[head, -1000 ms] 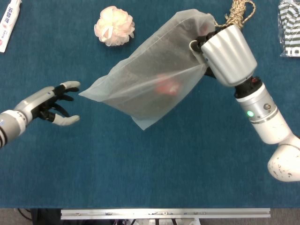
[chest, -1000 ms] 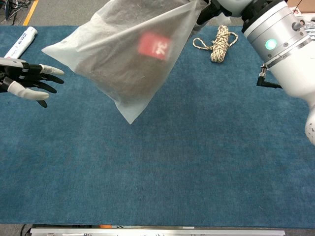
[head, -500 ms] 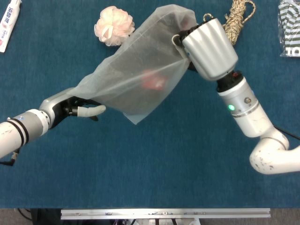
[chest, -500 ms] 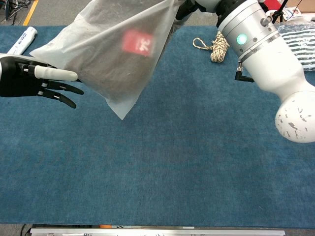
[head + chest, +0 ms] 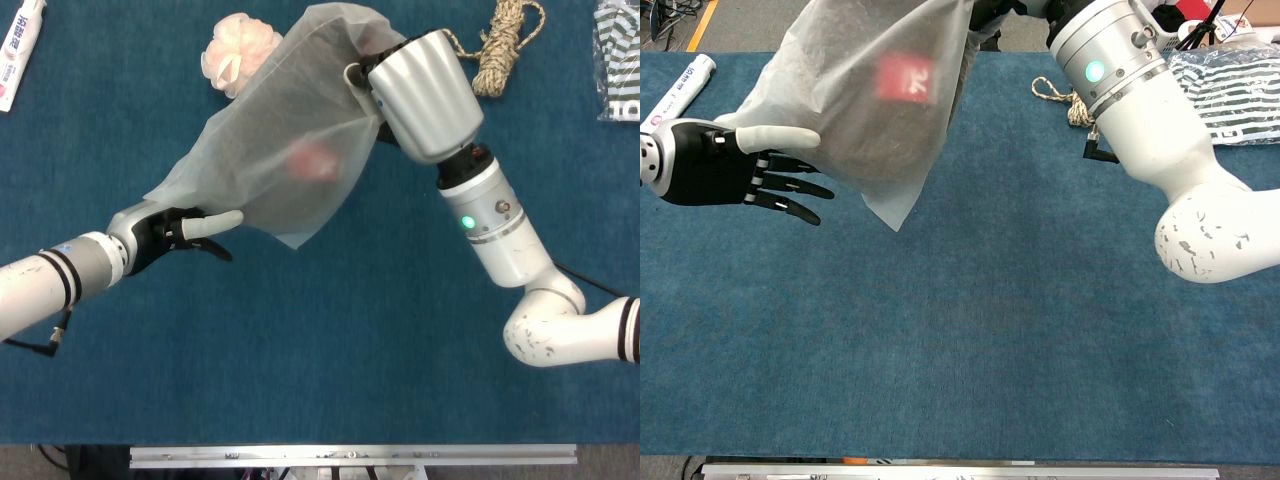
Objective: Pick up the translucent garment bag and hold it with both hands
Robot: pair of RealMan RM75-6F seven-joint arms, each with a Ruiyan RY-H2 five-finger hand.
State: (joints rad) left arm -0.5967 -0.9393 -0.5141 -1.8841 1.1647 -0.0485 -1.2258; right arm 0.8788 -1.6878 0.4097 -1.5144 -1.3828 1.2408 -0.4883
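I have the translucent garment bag (image 5: 285, 150) lifted clear above the tabletop (image 5: 330, 350), my right hand (image 5: 372, 68) clamped on its top edge, while my left hand (image 5: 730, 165), fingers apart at its lower corner, has yet to grip.

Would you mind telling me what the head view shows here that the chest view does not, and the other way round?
Only the head view shows the pink bath pouf behind the bag. Only the chest view shows clutter beyond the table's far edge and the open left hand's fingers spread below the bag's corner. Both show the translucent garment bag lifted by the right hand, the left hand at its lower corner, the coiled rope, striped packet and white tube.
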